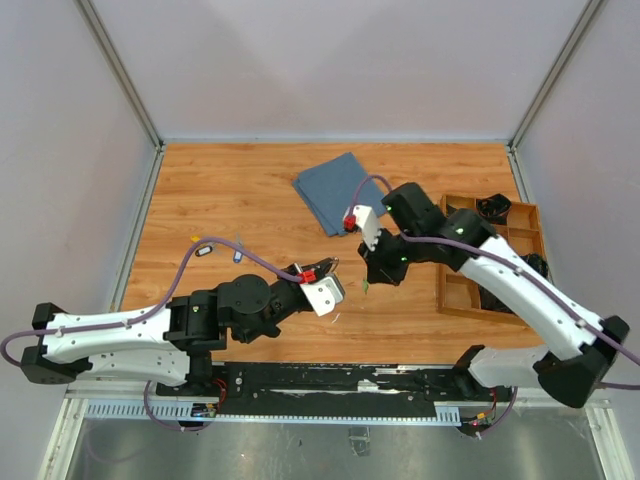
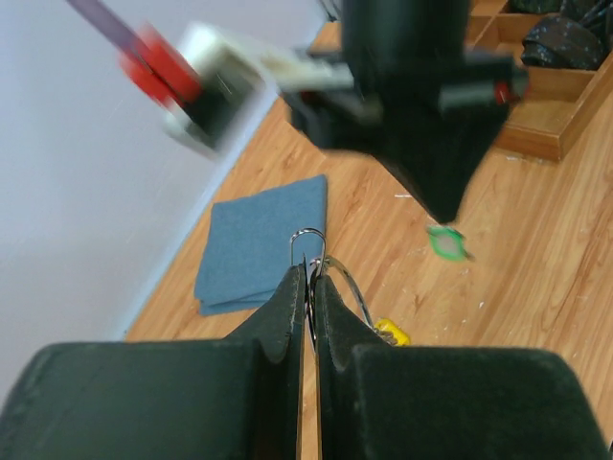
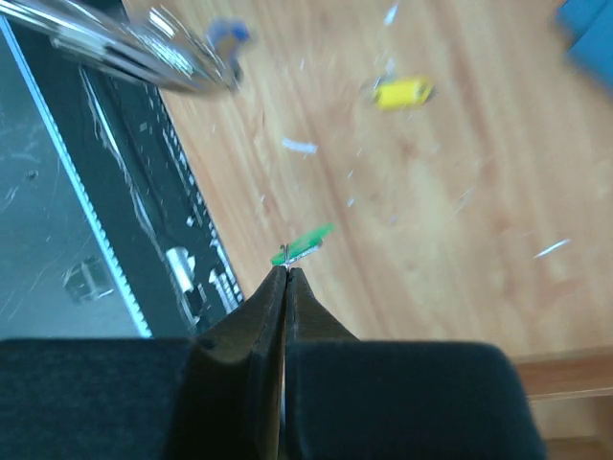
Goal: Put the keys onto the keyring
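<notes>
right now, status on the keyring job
Left gripper shut on keyring. Right gripper shut on green key. Key not on ring yet. Nothing between them.

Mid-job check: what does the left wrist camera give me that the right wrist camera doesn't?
Left wrist only: the left hand shut on the keyring. Right wrist only: a blue-tagged key and the black rail at the table's near edge; a blurred silvery streak there may be the ring, I cannot tell. Both: the right hand pinching the green-tagged key, the yellow-tagged key, the blue cloth, the wooden tray.
</notes>
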